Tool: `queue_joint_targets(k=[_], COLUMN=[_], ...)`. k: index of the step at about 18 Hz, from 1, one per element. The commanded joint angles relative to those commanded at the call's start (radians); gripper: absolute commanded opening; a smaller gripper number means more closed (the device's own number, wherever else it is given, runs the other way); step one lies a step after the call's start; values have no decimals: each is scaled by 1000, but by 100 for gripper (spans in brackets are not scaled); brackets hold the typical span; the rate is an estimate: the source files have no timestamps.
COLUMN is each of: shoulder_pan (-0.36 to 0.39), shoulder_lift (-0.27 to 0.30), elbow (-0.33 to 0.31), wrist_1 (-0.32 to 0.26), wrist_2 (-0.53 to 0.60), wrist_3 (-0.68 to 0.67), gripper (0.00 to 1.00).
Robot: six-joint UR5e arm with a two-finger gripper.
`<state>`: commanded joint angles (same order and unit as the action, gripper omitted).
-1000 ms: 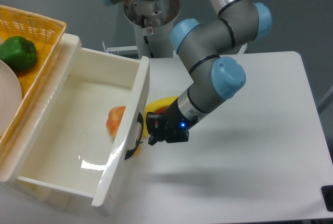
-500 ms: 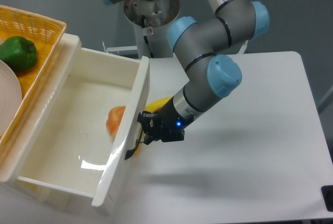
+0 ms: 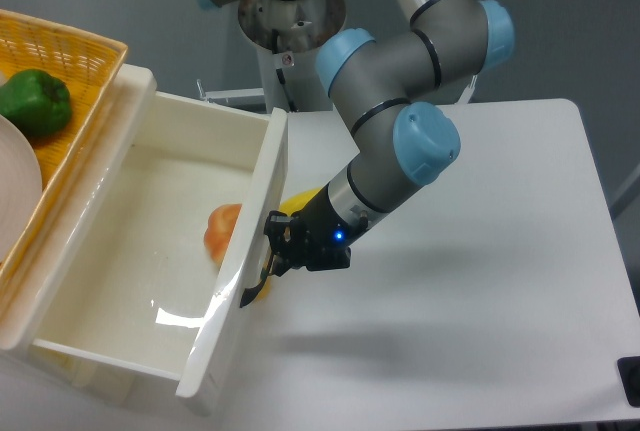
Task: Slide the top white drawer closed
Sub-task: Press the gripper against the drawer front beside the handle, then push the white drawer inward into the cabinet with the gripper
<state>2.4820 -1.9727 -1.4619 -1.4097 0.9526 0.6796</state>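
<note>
Green pepper (image 3: 34, 102) in yellow wicker basket (image 3: 75, 49), far left.

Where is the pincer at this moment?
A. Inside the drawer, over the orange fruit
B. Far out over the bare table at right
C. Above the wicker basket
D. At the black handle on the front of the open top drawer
D: the pincer sits right against the black handle of the top white drawer, which stands wide open.

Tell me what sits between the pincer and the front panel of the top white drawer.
In the fixed camera view, only the drawer's black handle lies there. The pincer is right at the handle on the top white drawer, with no visible gap.
</note>
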Motion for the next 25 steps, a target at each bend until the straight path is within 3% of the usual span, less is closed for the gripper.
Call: queue_joint_targets(k=[25], shoulder_pan=[-37], shoulder_lift=[29], elbow=[-31], wrist_1=[-2], wrist_2=[3], wrist_3=[-17], gripper=[0])
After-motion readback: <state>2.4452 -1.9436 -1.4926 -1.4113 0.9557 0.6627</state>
